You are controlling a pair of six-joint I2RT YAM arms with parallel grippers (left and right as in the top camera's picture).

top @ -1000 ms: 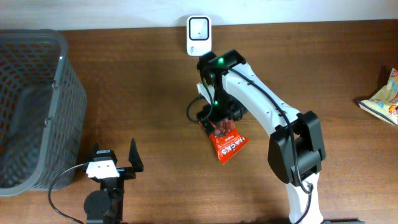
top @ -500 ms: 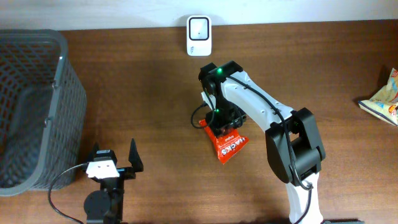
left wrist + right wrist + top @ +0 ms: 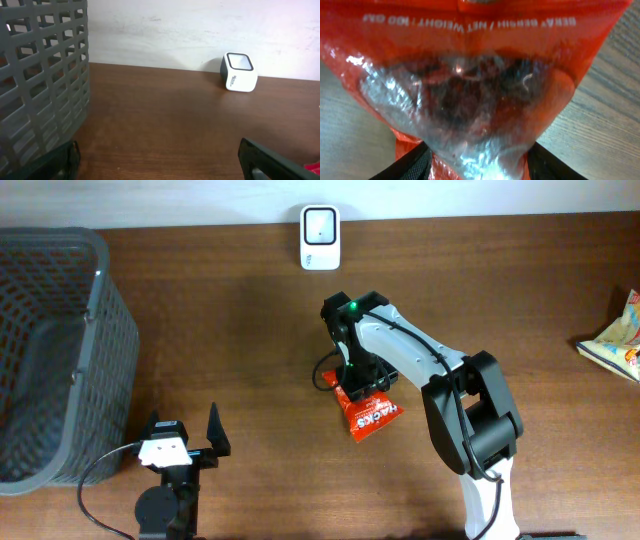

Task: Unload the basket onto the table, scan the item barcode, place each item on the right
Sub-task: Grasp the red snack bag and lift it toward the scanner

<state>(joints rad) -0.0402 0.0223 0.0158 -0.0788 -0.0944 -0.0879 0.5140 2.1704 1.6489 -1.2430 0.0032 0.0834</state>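
A red snack bag (image 3: 372, 417) with white lettering lies on the wooden table, mid-right. My right gripper (image 3: 358, 385) stands over its upper end. In the right wrist view the bag (image 3: 470, 65) fills the frame, its clear shiny part between the black fingers (image 3: 410, 167), and the right gripper (image 3: 477, 165) is still closing on it. No barcode shows. The white scanner (image 3: 319, 225) stands at the table's far edge, also seen as a small white box (image 3: 239, 72). My left gripper (image 3: 185, 442) rests near the front left, open and empty (image 3: 160, 162).
A large grey mesh basket (image 3: 50, 350) fills the left side and looms close to the left gripper (image 3: 40, 75). A yellow snack packet (image 3: 615, 340) lies at the right edge. A pale wall runs behind the table.
My right gripper moved back from the scanner toward the front, came down over the red bag's top end and began to close on it. The left arm stayed still.
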